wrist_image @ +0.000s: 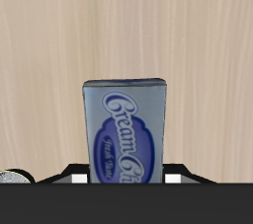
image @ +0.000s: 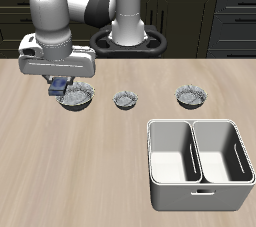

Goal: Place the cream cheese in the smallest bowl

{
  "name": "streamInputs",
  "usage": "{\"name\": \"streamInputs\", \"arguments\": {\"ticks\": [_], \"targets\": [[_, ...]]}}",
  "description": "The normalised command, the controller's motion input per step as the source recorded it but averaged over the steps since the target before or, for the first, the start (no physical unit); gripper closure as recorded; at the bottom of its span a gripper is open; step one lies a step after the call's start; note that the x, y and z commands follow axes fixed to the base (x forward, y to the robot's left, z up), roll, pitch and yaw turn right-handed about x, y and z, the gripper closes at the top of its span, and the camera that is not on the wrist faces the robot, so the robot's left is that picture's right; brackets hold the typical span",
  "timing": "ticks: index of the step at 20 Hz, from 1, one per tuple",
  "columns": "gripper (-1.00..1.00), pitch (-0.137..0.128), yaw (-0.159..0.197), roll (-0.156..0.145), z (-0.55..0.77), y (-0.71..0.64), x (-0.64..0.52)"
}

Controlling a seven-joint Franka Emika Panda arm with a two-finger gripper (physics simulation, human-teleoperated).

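My gripper (image: 61, 87) is shut on the cream cheese (image: 64, 81), a pale grey-blue box with a dark blue label, and holds it just above the table beside a wide speckled bowl (image: 78, 97). In the wrist view the cream cheese (wrist_image: 126, 129) stands upright between my fingertips (wrist_image: 69, 175), label facing the camera, with wooden table behind it. The smallest bowl (image: 125, 99) sits empty in the middle of the row of three bowls, one bowl's width away from the gripper.
A third speckled bowl (image: 190, 95) stands at the far end of the row. A white two-compartment bin (image: 198, 161) sits near the table's front edge. A bowl rim (wrist_image: 12, 177) shows at the edge of the wrist view.
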Motion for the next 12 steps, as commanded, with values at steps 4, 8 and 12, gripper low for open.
{"name": "streamInputs", "arguments": {"ticks": [4, 8, 12], "targets": [[1.0, -0.063, -0.017, 0.004, 0.48, 0.23, -0.37], [1.0, -0.036, 0.028, 0.01, 0.12, 0.16, -0.26], [1.0, -0.01, 0.01, -0.005, -0.09, 0.19, -0.29]]}}
